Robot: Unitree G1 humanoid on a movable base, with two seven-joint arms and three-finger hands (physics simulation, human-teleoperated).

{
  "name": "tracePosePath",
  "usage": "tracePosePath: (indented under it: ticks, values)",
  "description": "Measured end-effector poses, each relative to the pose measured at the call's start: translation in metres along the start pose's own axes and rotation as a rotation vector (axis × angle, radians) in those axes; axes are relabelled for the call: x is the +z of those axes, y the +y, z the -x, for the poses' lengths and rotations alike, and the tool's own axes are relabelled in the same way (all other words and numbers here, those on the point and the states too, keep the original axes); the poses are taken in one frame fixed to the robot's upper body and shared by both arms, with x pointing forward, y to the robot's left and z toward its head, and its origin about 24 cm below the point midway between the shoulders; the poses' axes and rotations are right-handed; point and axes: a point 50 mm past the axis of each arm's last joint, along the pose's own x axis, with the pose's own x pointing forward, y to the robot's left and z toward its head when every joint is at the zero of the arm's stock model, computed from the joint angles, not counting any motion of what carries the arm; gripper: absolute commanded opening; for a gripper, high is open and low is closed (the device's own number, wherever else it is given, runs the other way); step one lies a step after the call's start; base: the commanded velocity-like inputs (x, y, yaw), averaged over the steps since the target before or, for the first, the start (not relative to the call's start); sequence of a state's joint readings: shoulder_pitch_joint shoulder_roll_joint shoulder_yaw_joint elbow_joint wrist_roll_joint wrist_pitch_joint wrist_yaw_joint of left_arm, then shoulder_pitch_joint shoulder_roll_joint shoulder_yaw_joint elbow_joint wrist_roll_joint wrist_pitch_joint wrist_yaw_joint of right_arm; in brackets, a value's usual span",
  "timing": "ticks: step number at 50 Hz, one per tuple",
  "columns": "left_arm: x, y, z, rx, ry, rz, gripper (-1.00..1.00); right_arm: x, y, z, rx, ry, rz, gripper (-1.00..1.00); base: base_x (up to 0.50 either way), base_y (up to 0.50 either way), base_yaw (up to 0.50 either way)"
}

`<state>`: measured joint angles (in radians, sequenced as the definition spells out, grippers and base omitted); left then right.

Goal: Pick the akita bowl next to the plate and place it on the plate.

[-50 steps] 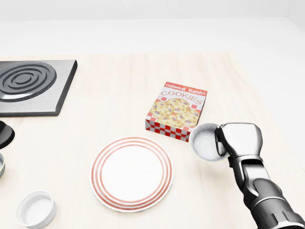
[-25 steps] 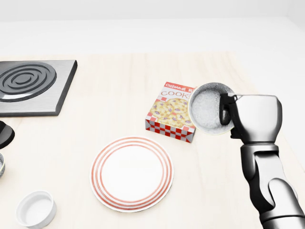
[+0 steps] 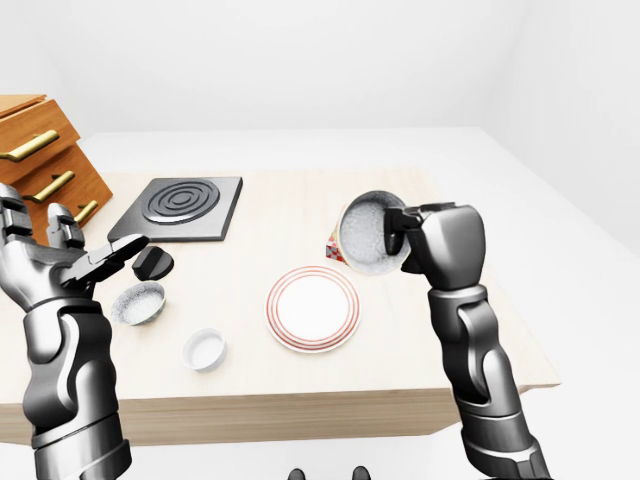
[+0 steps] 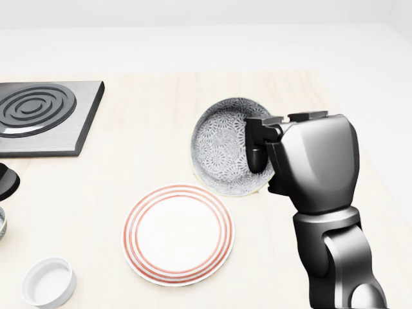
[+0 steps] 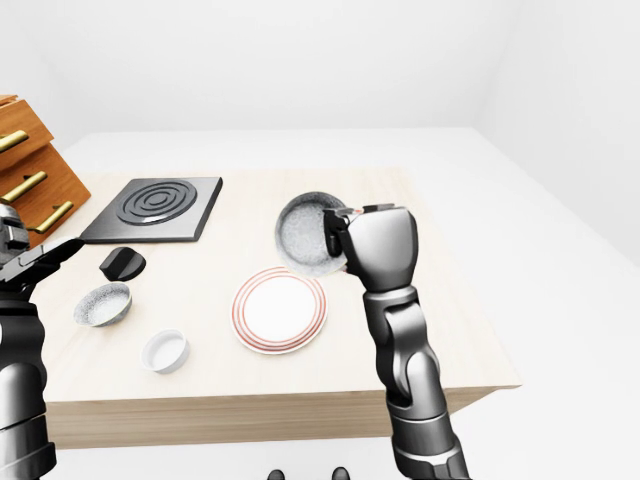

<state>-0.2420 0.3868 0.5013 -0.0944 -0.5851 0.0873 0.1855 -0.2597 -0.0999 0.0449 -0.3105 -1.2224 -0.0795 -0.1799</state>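
Observation:
The akita bowl [image 4: 222, 149], grey with a fine pattern, hangs tilted in the air with its opening turned to the camera. My right hand [image 4: 259, 153] is shut on its right rim, one finger inside the bowl. The bowl hovers just above and to the right of the red-ringed white plate [image 4: 178, 235], which lies bare on the wooden table. My left hand [image 3: 95, 262] is raised at the left of the left-eye view, fingers spread and holding nothing.
The lifted bowl nearly hides a cookie box [image 3: 331, 250]. A black stove plate [image 4: 38, 116] lies at the top left. A white ramekin [image 4: 48, 283], a black knob-like thing [image 4: 5, 180] and a second patterned bowl [image 3: 137, 303] sit left of the plate. Wooden drawers [image 3: 40, 160] stand far left.
My right hand has lifted the bowl off the table and carried it up and left, now covering the cookie box. The bowl has tipped to face the camera.

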Motion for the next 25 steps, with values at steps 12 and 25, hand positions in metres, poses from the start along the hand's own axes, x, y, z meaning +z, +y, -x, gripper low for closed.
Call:
tracePosePath:
  ticks: [12, 25]
  values:
    - [0.001, 0.001, 0.000, 0.001, -0.003, 0.001, 1.00, 0.021, 0.013, 0.008, 0.072, -0.041, -0.010, -1.00, 0.00, 0.00, 0.00]
    - [0.001, 0.002, 0.000, 0.008, -0.004, 0.000, 1.00, 0.026, 0.051, 0.014, 0.223, -0.058, 0.022, -1.00, 0.00, 0.00, 0.00]
